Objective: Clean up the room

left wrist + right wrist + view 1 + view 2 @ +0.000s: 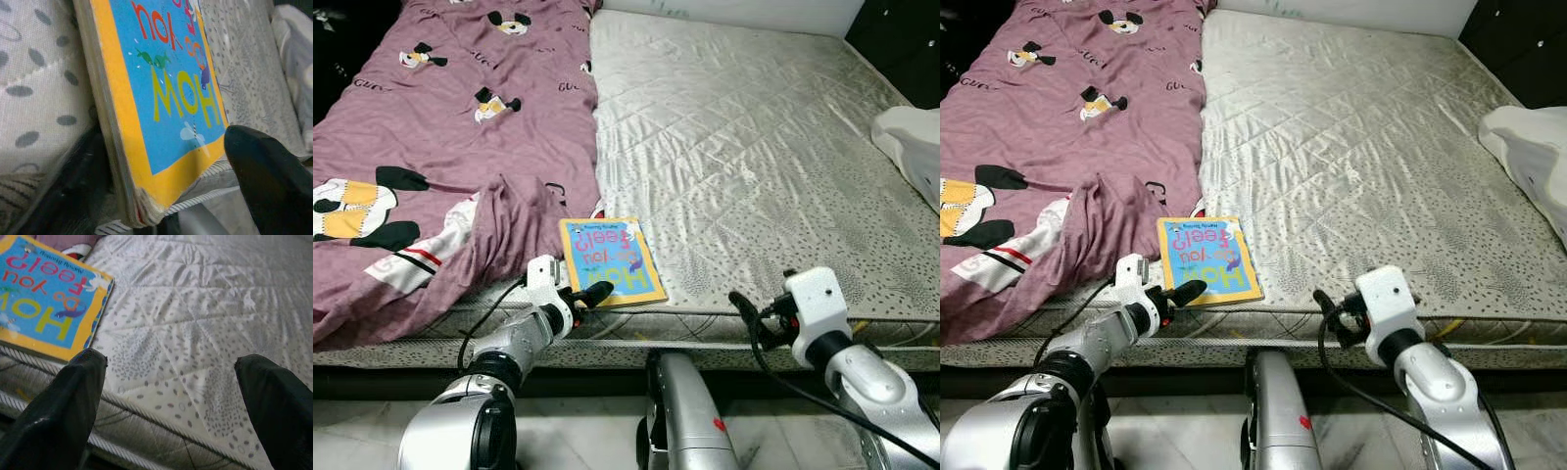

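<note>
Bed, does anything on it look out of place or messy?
Yes. A children's book lies at the mattress front edge, its near corner worn and frayed. The purple blanket is rumpled, covering just the left part and drooping over the edge. The left tool is at the book's near corner; the right tool hovers open nearby.

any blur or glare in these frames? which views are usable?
Eye views: sharp, evenly lit, mild sheen on the mattress. Left wrist view: book soft, fingertip a dark blur. Right wrist view: fingers out of focus, book cover legible.
</note>
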Tool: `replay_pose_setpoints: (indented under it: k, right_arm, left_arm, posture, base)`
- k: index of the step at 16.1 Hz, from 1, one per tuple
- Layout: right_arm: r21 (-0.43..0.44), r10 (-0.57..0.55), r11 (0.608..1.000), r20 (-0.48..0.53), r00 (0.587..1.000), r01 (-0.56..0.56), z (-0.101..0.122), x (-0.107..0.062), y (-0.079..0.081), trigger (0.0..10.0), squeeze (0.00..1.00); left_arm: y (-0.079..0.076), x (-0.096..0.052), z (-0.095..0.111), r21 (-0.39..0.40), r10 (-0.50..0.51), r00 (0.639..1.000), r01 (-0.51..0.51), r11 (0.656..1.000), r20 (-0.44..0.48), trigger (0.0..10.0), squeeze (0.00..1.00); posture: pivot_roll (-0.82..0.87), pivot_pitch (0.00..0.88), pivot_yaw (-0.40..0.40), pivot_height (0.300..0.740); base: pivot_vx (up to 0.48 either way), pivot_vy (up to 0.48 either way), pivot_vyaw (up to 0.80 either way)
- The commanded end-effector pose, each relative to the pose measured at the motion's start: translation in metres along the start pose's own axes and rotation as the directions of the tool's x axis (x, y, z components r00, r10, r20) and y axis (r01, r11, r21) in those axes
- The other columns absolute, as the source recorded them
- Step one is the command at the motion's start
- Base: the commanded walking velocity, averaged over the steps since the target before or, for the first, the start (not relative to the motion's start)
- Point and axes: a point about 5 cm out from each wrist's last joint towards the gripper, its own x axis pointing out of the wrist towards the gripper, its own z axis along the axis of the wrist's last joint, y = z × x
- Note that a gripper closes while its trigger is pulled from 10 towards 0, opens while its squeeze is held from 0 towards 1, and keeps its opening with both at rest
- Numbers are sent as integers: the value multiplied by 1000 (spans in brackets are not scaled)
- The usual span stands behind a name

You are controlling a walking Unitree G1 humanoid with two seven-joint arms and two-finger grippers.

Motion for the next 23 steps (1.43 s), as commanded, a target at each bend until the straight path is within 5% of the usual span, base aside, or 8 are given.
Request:
replay_pose_setpoints:
  k: [1, 7, 21, 23]
  right_arm:
    - [-3, -12, 1000, -7, 1000, 12, 1, -2, -4, 10000, 0]
    - [-17, 8, 1000, 8, 1000, -8, 2, 3, 5, 10000, 0]
    - [-20, -3, 1000, 35, 999, 4, 4, 21, 9, 10000, 0]
    - [-21, -8, 1000, 47, 999, 9, 6, 27, 11, 10000, 0]
  left_arm:
    - [-1, 1, -10, -52, -5, 999, 3, 999, -34, 0, 0]
    - [4, -1, -20, -134, 25, 998, -33, 990, -62, 0, 0]
    - [4, 0, -13, -148, 43, 999, -42, 988, -1, 0, 0]
    - [4, 1, -3, -33, 53, 997, -51, 998, 60, 0, 0]
  posture:
    - [-258, 110, -124, 521]
    - [-247, 102, -114, 521]
    - [-209, 80, -121, 521]
    - [-193, 68, -117, 521]
  base:
    - [0, 0, 0]
    - [0, 0, 0]
    - [0, 0, 0]
    - [0, 0, 0]
